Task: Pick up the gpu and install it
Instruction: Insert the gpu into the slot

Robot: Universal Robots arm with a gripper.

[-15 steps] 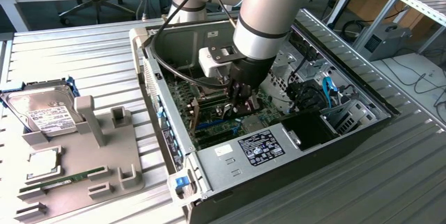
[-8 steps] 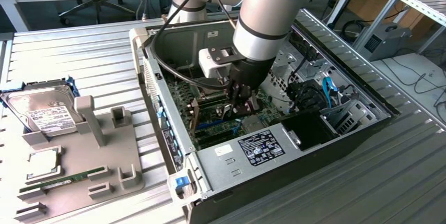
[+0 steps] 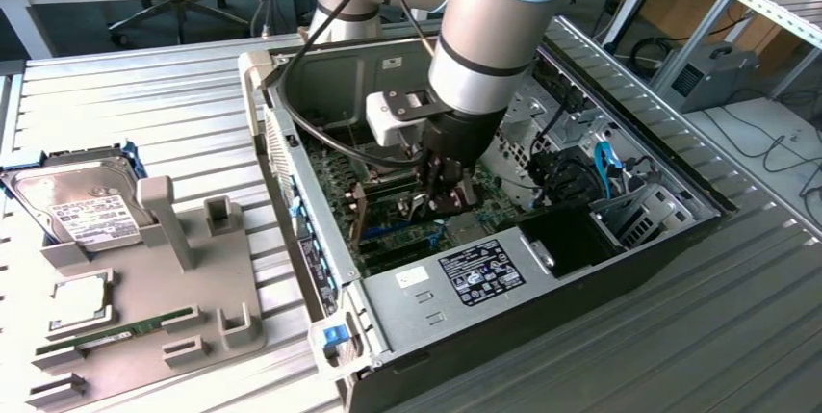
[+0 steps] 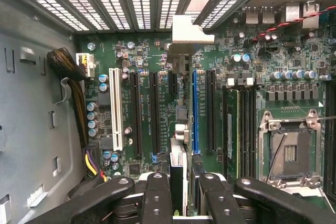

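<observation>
One small green gpu (image 4: 179, 129) card, seen edge-on with its silver metal end bracket at the far end, is sitting between the black fingers (image 4: 157, 198) of the gripper (image 4: 184, 192). We are seeing the fingers pressing in on the card from either side, so the gripper is clamping the gpu rather than standing free of it. The card is hanging straight out ahead of the fingertips, deep inside the case, with its bracket reaching toward the slotted rear wall of vent openings (image 4: 142, 3).

Directly beneath the gripper we are looking at the green motherboard (image 4: 152, 51). A long blue expansion slot (image 4: 195, 108) is running just beside the card's edge, parallel to it. We cannot tell whether the card is touching any slot. Several black expansion slots (image 4: 136, 114) are lying farther to one side of the gripper, and a white slot (image 4: 114, 108) is lying beyond those. On the other side of the gripper, a square silver processor socket (image 4: 289, 150) is sitting with its metal frame.

In the exterior view we are seeing the gripper (image 3: 444, 196) reaching down into the open black and silver computer case (image 3: 321, 143), near a silver power supply box with a black label (image 3: 482, 273). Well apart from the gripper, toward the exterior view's left, a grey plastic parts holder (image 3: 192, 297) is resting on the ribbed metal table (image 3: 129, 105). It is carrying a silver hard drive with a white label (image 3: 84, 206), a square silver processor chip (image 3: 80, 297) and a long narrow green memory stick (image 3: 115, 331).
</observation>
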